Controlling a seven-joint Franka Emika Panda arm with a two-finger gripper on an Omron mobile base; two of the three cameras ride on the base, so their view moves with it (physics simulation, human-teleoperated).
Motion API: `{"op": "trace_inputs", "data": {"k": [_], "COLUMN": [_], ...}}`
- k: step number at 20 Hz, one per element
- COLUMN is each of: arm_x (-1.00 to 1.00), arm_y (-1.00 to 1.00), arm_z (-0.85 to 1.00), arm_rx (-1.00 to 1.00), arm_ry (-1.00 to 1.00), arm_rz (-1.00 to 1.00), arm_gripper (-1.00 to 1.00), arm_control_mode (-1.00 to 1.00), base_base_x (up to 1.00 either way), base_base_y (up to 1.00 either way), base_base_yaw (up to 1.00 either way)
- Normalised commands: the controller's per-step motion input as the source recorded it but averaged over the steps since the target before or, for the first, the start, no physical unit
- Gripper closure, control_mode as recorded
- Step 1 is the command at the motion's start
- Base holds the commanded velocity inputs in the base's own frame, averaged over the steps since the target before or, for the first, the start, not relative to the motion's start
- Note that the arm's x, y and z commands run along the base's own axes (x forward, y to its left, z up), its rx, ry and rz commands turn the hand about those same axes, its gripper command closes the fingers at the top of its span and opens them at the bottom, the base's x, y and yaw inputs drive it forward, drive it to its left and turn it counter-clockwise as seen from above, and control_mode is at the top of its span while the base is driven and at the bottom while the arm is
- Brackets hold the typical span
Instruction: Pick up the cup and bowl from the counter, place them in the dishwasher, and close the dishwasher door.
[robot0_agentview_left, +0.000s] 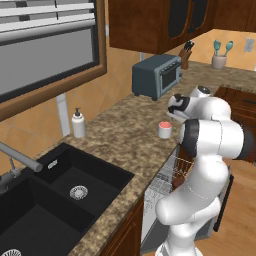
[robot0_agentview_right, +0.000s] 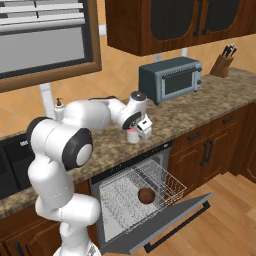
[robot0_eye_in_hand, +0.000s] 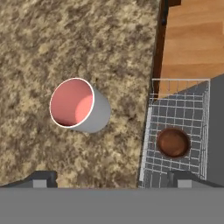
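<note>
Cup pending on desk; bowl already racked.

L to R: cup (robot0_eye_in_hand: 78, 106) upright on desk (robot0_eye_in_hand: 52, 39) nr front edge; end effector (robot0_agentview_right: 141, 128) over it, jaws wide, empty; bowl (robot0_eye_in_hand: 173, 142) in dishwasher (robot0_agentview_right: 150, 192) rack, door (robot0_agentview_right: 167, 224) down. Risks: off-centre close tips cup, rolls off edge; pinch slips on smooth wall. No legible writing/brands.

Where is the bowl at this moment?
The bowl lies in the pulled-out wire rack of the open dishwasher, below the counter edge. In the hand view it is at lower right, apart from the cup.
</note>
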Motion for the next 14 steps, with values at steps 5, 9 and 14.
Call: {"op": "trace_inputs", "data": {"k": [5, 9, 14], "arm_x": [0.34, 0.27, 0.29], "arm_y": [0.18, 0.00, 0.00], "arm_z": [-0.38, -0.20, 0.00], "arm_rx": [0.04, 0.04, 0.00], "arm_ry": [0.08, 0.05, 0.00], "arm_rz": [0.00, 0.00, 0.00], "arm_gripper": [-1.00, -1.00, -1.00], "arm_control_mode": [-1.00, -1.00, -1.00], "base_base_x": [0.00, 0.00, 0.00], "base_base_y": [0.00, 0.00, 0.00], "base_base_yaw": [0.00, 0.00, 0.00]}}
